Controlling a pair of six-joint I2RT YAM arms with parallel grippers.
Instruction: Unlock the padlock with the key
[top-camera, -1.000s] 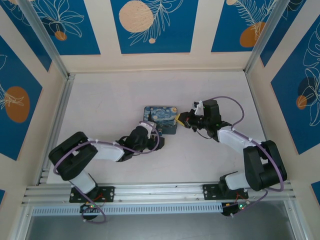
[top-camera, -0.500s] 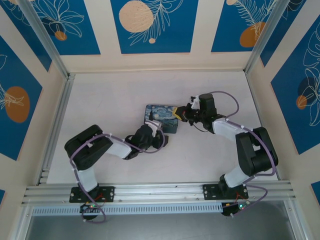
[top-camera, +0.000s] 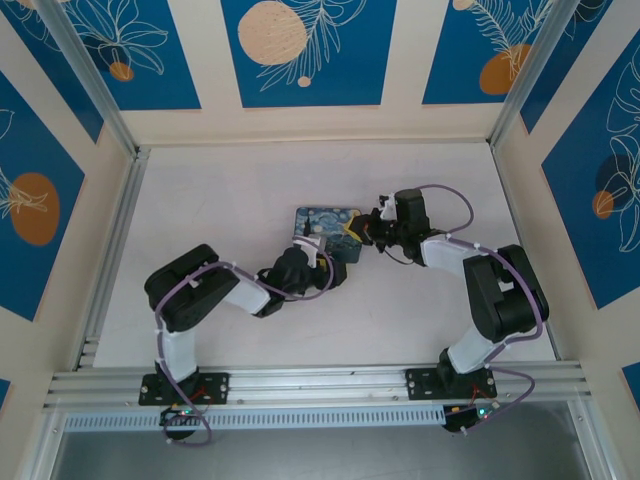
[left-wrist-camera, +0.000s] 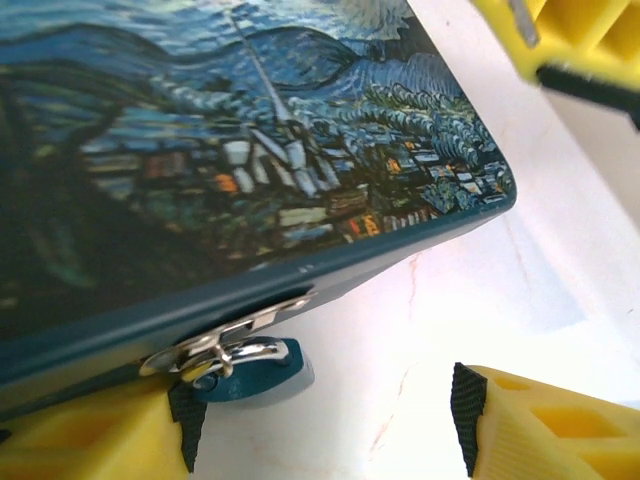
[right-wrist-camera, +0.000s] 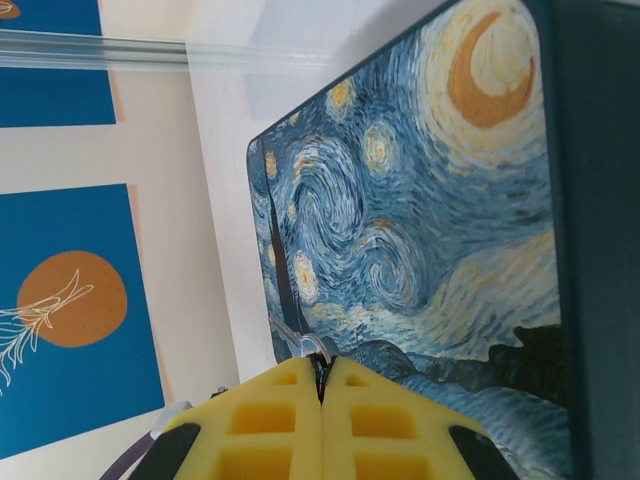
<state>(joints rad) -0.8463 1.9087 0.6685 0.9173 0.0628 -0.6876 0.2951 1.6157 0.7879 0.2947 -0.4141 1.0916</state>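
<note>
**Left wrist: padlock sits at the edge of my open claw**

Left wrist view first. My left claw (left-wrist-camera: 325, 415) stands wide and empty. Its two yellow fingers (left-wrist-camera: 545, 435) are well apart, with bare white table (left-wrist-camera: 560, 280) between them. The padlock (left-wrist-camera: 245, 362) hangs at the near edge of the blue box (left-wrist-camera: 250, 150) with the swirly painted lid. Its thin silvery shackle is threaded through a small metal hasp (left-wrist-camera: 225, 330) on the box's rim. The dark bluish body lies low against the table, just beside my finger in the picture's lower left corner. Whether it touches that finger's black pad I cannot tell.

In the right wrist view, my right claw (right-wrist-camera: 322, 372) is pinched fully together, pad against pad, over the painted lid. A small silvery bit (right-wrist-camera: 308, 346) shows just past the tips, too small for me to name.

From the top external camera, the box lies near the middle of the table. My left claw is at its near edge and my right claw at its right side, with both arms bent in towards it.
</note>
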